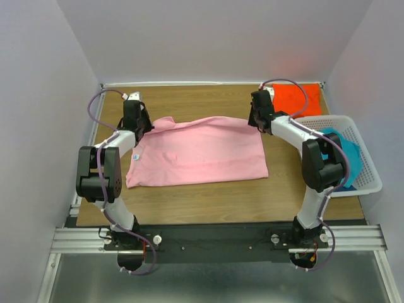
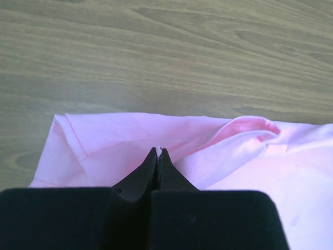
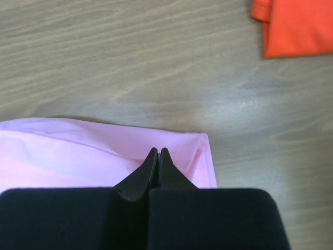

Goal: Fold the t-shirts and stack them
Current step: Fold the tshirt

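"Left pincer first: how did it stand?"

"Closed tight, its tips pinching a bit of cloth at the far edge of the pink t-shirt, just beside a puckered fold in the fabric."

"And the right pincer?"

"Closed as well. Its tips met on the far right corner of the same shirt, with creases running towards them."

"Where did that shirt lie?"

"It was spread across the middle of the desk, between the two arms. Its near edge lay flat on the wood, and its far edge was drawn up to both pincers."

"The other shirts?"

"The orange t-shirt lay folded at the far right corner of the desk, apart from the pink one. The teal t-shirt sat bunched in the white basket at the desk's right edge, partly hidden behind the right arm."

"Was the pink one folded?"

"It made a rough rectangle, but I could not tell how many layers."
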`<control>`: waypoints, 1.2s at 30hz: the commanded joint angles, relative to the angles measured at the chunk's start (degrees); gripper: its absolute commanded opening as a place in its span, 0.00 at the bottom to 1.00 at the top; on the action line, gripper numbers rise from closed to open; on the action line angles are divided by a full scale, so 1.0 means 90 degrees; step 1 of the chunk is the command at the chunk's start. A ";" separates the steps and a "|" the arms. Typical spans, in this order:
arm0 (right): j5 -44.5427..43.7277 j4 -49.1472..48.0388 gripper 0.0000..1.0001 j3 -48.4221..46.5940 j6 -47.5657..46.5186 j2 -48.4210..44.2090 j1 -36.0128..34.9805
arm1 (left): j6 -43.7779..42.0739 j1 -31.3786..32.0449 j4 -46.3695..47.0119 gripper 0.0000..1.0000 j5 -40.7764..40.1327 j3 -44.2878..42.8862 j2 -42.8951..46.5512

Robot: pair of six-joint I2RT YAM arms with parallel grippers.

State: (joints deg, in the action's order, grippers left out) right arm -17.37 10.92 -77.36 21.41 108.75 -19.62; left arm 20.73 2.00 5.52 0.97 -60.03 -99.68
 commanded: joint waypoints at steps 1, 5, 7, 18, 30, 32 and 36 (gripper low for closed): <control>-0.0287 0.0125 0.01 0.0392 0.0141 -0.0461 -0.0027 | 0.0332 0.0022 0.0568 0.00 -0.0235 0.0574 0.0625; -0.0287 0.0105 0.01 0.0675 0.0151 -0.0725 -0.0027 | 0.0431 0.0022 0.0676 0.00 -0.0332 0.1014 0.1075; -0.0287 0.0105 0.01 0.0803 0.0170 -0.0784 -0.0027 | 0.0509 0.0022 0.0637 0.00 -0.0478 0.1171 0.1387; -0.0375 0.0105 0.01 0.0998 0.0180 -0.0999 -0.0027 | 0.0860 0.0051 0.0676 0.00 -0.0626 0.2382 0.2891; -0.0229 0.0096 0.01 0.1330 0.0189 -0.1224 -0.0027 | 0.1290 0.0139 0.0910 0.00 -0.0665 0.3388 0.3449; -0.0180 0.0086 0.01 0.1389 0.0238 -0.1224 -0.0027 | 0.1358 0.0168 0.0891 0.00 -0.0567 0.3535 0.3371; -0.0190 0.0076 0.04 0.1506 0.0297 -0.1253 -0.0027 | 0.1690 0.0168 0.0492 0.00 -0.0996 0.3565 0.3088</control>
State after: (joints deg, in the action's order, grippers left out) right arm -18.57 11.62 -65.63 22.70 99.09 -19.62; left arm 32.71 3.14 11.92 -3.90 -28.38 -70.02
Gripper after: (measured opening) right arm 0.033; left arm 0.009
